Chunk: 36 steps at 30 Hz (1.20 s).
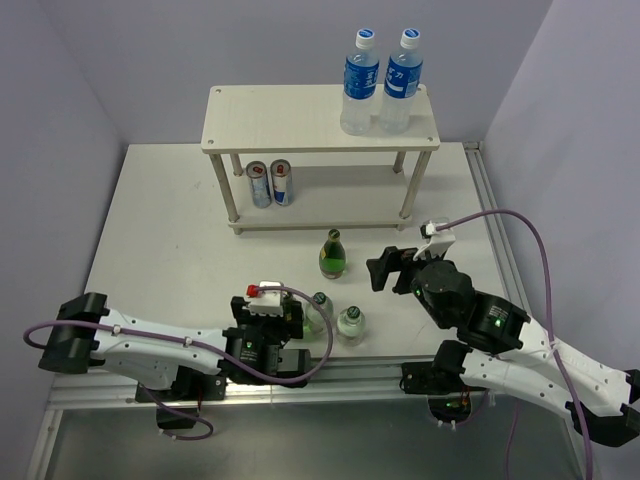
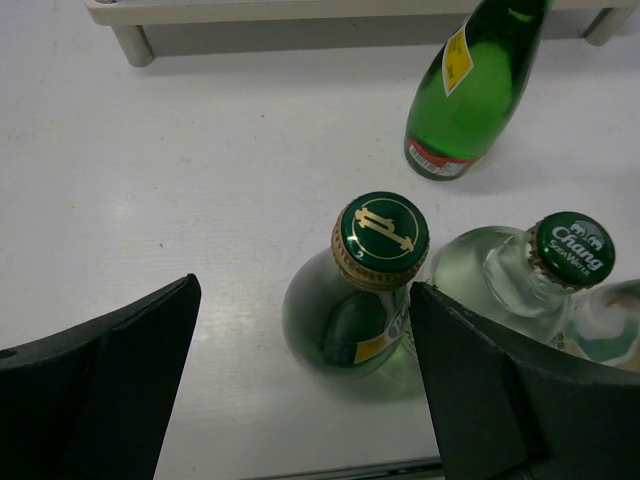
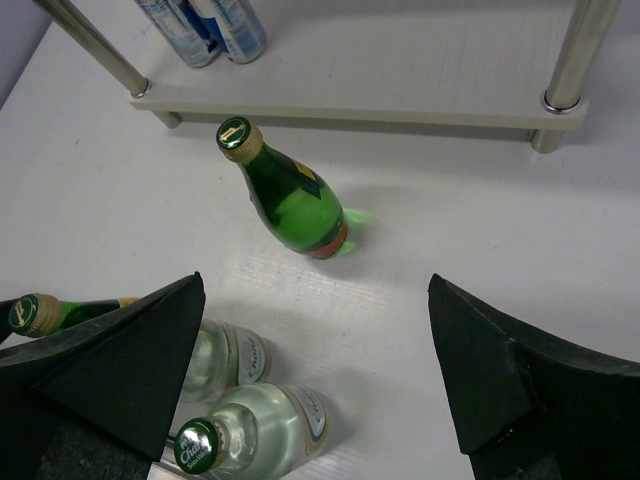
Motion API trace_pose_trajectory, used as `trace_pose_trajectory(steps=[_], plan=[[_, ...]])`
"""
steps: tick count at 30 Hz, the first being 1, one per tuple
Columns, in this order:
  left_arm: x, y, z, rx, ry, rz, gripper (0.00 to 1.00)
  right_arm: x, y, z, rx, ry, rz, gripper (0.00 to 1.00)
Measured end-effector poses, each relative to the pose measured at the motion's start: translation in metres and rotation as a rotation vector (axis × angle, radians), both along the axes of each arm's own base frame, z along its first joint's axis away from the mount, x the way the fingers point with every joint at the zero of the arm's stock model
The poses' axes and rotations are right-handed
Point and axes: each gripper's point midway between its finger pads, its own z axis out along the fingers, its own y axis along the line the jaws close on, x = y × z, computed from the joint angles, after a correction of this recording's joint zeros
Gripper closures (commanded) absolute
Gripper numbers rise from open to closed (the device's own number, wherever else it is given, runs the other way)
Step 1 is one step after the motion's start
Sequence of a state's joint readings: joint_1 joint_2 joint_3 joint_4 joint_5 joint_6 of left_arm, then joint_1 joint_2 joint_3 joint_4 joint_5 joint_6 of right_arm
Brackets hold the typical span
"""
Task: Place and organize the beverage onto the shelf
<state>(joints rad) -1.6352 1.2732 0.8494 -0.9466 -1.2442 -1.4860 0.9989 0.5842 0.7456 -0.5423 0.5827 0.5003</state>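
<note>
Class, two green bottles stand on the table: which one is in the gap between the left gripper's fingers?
The green bottle beside the clear Chang bottle; the other green one stands apart, nearer the shelf.

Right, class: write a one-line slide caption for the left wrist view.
Open left gripper frames a capped green bottle, clear Chang bottle beside it, shelf beyond.

Far green bottle glossy glass; cans shiny metal; shelf matt wood-look; table matt white.
</note>
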Motion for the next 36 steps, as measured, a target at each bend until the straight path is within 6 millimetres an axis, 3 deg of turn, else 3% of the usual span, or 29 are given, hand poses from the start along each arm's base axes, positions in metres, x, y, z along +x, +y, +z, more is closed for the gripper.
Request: trace_pose_trajectory(steps=[6, 16, 19, 22, 23, 26, 30, 33, 36], plan=[[0.01, -0.002, -0.011, -0.008, -0.033, -0.029, 0.1, 0.0, 0.0, 0.001, 0.003, -0.002, 0.0, 0.0], [0.046, -0.002, -0.004, -0.072, -0.063, -0.048, 0.13, 0.0, 0.0, 0.0, 0.002, -0.001, 0.0, 0.0], [0.055, -0.004, -0.002, -0.08, -0.071, -0.057, 0.2, 0.0, 0.0, -0.001, 0.0, 0.0, 0.0, 0.0], [0.061, -0.007, 0.001, -0.089, -0.08, -0.07, 0.31, 0.0, 0.0, -0.002, -0.003, 0.002, 0.0, 0.0], [0.062, -0.009, 0.002, -0.095, -0.083, -0.076, 0.45, 0.0, 0.0, -0.003, -0.006, 0.004, 0.0, 0.0], [0.067, -0.013, 0.006, -0.108, -0.091, -0.088, 0.67, 0.0, 0.0, -0.007, -0.015, 0.01, 0.0, 0.0], [0.072, -0.011, 0.008, -0.079, -0.104, -0.089, 0.8, 0.001, 0.001, -0.009, -0.019, 0.012, -0.001, 0.0], [0.072, -0.012, 0.008, -0.073, -0.105, -0.092, 0.99, 0.001, 0.001, -0.009, -0.019, 0.012, -0.001, 0.01], [0.071, -0.012, 0.008, -0.055, -0.095, -0.093, 1.0, 0.001, 0.001, -0.009, -0.019, 0.013, -0.001, 0.01]])
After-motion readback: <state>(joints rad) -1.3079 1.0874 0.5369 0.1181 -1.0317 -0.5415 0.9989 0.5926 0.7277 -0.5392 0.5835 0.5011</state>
